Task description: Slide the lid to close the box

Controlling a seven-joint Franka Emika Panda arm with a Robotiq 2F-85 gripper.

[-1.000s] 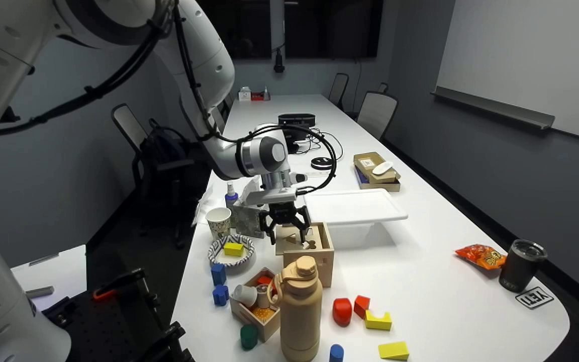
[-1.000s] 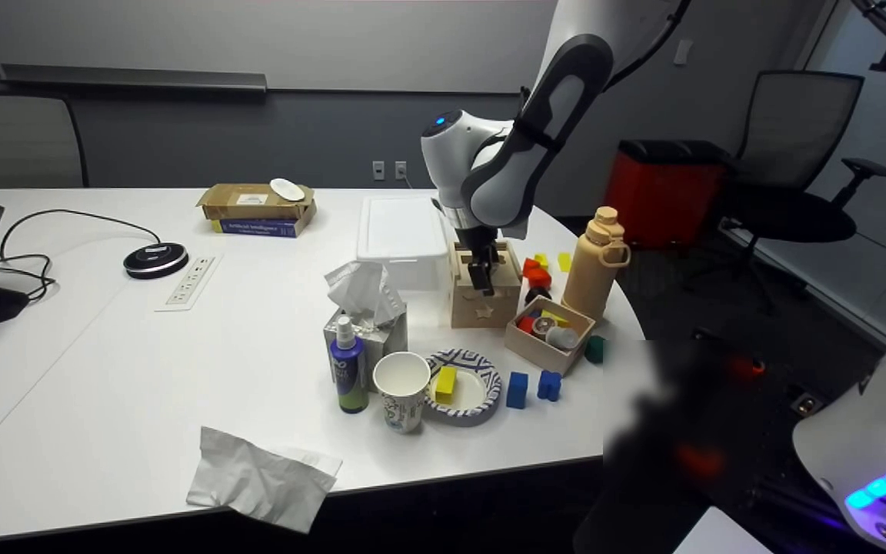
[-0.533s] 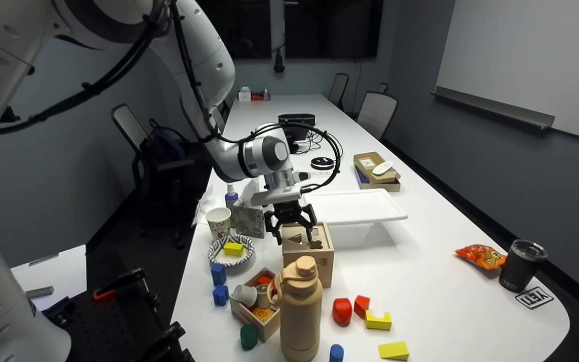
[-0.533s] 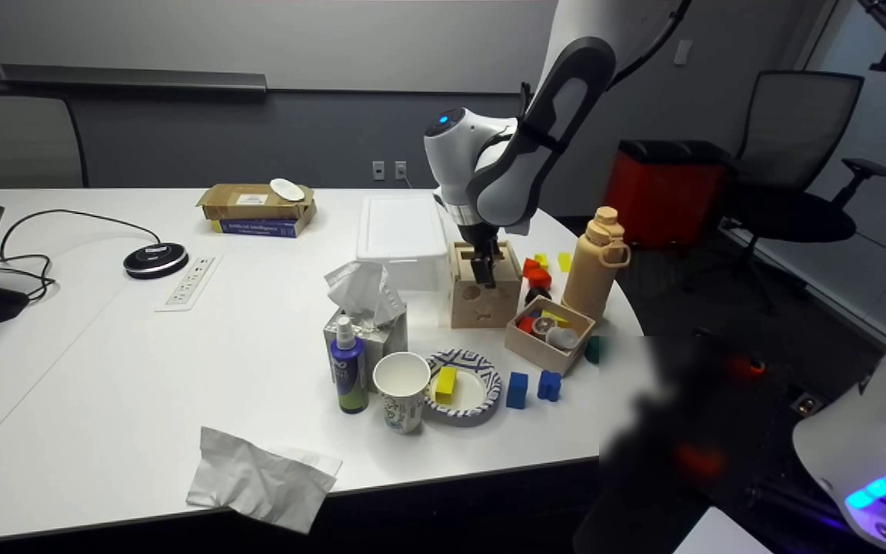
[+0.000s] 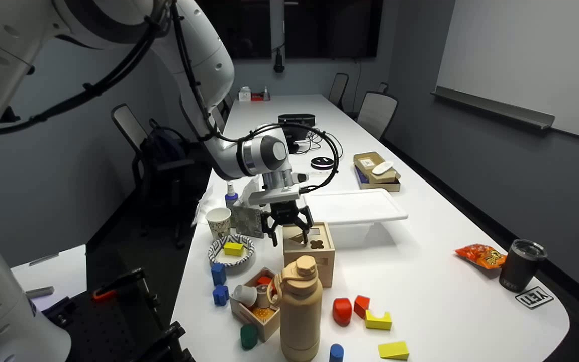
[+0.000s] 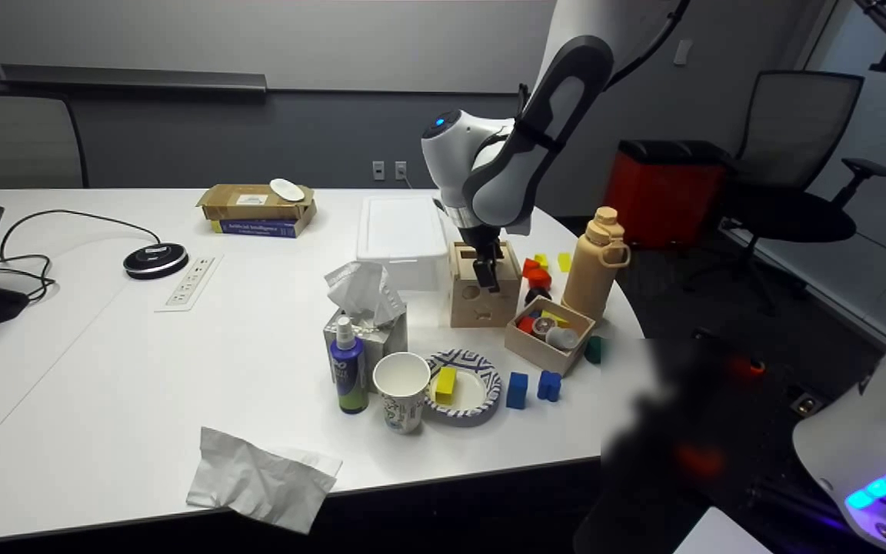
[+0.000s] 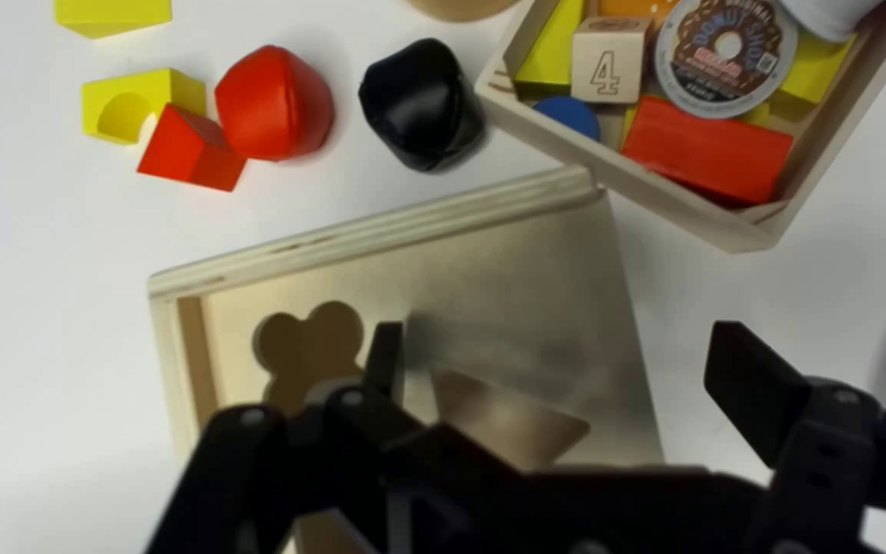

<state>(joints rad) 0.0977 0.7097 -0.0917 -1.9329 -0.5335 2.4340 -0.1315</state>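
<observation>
The pale wooden box [image 5: 323,266] stands on the table; it also shows in an exterior view [image 6: 481,312]. Its lid [image 7: 481,261] is a thin pale panel with cut-out holes, lying between the raised rims of the box's top. The lid's free edge sits about flush with the box's open side. My gripper [image 7: 558,346] is open and empty, just above the box top. One finger is over the lid beside the clover-shaped hole; the other is out past the open edge, over the table. I cannot tell whether a fingertip touches the lid. The gripper covers part of the lid.
A small wooden tray [image 7: 535,142] of blocks stands close to the box's corner. A tan bottle [image 5: 300,311], red block [image 5: 342,311], patterned bowl [image 5: 249,255], paper cup [image 6: 402,385], tissue box [image 6: 394,338] and white-lidded bin [image 5: 355,206] stand around it.
The lid has slid in from overhanging the box's side to about flush. My gripper moved with it toward the box, then backed off slightly toward the bowl side. The fingers stay open.
</observation>
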